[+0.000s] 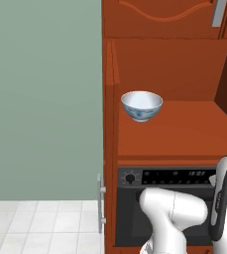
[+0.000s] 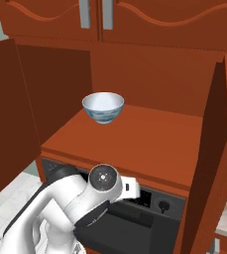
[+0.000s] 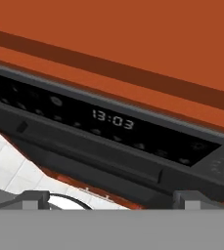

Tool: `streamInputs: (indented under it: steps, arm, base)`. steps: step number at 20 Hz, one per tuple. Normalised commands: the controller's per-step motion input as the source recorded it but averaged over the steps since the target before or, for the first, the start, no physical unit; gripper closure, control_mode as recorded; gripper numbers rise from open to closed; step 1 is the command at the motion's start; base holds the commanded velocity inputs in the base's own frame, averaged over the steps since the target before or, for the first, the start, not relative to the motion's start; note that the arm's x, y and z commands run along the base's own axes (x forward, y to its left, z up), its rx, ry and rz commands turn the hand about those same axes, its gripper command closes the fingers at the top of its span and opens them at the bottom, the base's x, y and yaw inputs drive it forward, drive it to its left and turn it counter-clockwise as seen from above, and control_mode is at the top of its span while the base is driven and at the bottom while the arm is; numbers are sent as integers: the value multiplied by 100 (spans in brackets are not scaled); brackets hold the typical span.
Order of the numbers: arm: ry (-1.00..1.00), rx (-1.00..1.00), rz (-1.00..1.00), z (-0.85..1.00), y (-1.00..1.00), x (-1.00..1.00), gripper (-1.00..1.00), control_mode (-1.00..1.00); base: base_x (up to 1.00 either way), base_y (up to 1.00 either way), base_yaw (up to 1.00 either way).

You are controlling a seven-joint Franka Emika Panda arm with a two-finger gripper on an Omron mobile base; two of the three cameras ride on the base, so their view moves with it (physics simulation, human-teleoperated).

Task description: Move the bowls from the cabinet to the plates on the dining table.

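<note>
While the hand is low, in front of the oven, this is what each view gives.

Left base view, risk: the bowl (image 1: 141, 105) stands on the shelf of the open cabinet (image 1: 184, 74), well above the hand and near the shelf's left back corner; I judge that a rising hand could strike the shelf's front edge, or push the bowl against the cabinet side wall.
Left base view, room: a green wall (image 1: 43, 99) and a pale tiled floor (image 1: 40, 225) lie to the left, far from the hand.

Right base view, risk: the two open doors, one (image 2: 8, 114) on each side, leave a narrow way in; I think the elbow could touch one.
Right base view, surface: the shelf is flat, smooth wood, and the bowl is the one thing on it.

Hand view, hand: the gripper (image 3: 111, 197) has its fingertips wide apart and nothing between them.
Hand view, risk: the oven (image 3: 108, 132) panel with its clock is just ahead of the fingertips, so a move forward would hit it.
</note>
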Motion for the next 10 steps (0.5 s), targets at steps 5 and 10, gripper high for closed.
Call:
streamInputs:
  steps: [5,10]
  arm:
    - [-2,0,-16,33,35,27,-100,-100]
    - [-1,1,-15,39,29,15,-100,-100]
  base:
    - [0,0,0]
    - [0,0,0]
